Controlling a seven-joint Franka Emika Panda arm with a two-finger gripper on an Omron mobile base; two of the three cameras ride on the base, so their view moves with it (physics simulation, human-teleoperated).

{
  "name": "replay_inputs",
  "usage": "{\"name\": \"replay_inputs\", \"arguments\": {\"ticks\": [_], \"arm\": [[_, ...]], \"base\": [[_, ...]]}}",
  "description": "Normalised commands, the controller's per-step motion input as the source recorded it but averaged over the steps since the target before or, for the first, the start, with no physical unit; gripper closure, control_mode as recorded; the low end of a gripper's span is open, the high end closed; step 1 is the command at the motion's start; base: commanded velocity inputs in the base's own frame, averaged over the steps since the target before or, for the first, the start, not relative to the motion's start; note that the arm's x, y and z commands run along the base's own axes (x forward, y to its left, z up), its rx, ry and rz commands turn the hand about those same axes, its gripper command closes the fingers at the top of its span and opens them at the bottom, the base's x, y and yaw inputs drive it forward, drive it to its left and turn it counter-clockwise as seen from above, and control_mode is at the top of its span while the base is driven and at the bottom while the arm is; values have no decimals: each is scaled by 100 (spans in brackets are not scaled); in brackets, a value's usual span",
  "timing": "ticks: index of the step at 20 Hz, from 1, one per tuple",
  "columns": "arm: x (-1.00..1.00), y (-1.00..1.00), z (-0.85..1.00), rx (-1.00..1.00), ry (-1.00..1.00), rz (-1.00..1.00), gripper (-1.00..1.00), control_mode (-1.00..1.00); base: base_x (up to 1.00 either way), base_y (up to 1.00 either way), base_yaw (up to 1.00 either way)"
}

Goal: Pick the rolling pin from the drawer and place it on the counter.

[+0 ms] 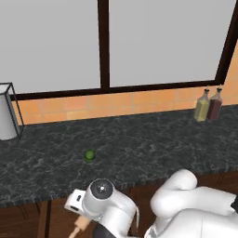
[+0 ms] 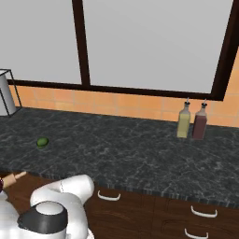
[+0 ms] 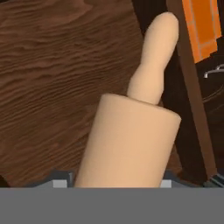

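Observation:
The rolling pin (image 3: 131, 140) is a light-tan wooden cylinder and looms close in the hand view, its knobbed handle (image 3: 155, 57) pointing away. My gripper (image 3: 114, 181) is shut on its thick body, and only grey finger edges show at either side. The pin hangs above the drawer's reddish-brown floor (image 3: 52, 78), beside a dark side rail (image 3: 192, 109). One tan handle end pokes out below my wrist (image 1: 80, 223) and shows at the left edge in the right base view (image 2: 14, 179). The black marbled counter (image 1: 139, 148) runs across above the hand.
A small green lime (image 1: 89, 155) lies on the counter's left part. Two bottles (image 1: 208, 106) stand at the back right against the orange tiles. A wire-framed grey container (image 1: 7, 111) stands at the far left. Cabinet fronts with pale handles (image 2: 108, 197) are below the counter edge.

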Motion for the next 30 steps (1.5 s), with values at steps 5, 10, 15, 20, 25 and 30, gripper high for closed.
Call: {"name": "replay_inputs", "arguments": {"ticks": [5,10,15,20,25,30], "arm": [[95,-57,100,21,-4,-32,100,-100],[100,-72,96,16,4,-30,100,-100],[100,-96,27,6,25,-5,100,-100],[73,-94,-48,-6,5,4,100,-100],[6,13,-75,-38,-5,6,-100,-100],[-8,7,18,-8,-13,0,-100,-100]], "base": [[0,0,0],[0,0,0],[0,0,0],[0,0,0],[0,0,0],[0,0,0]]}}
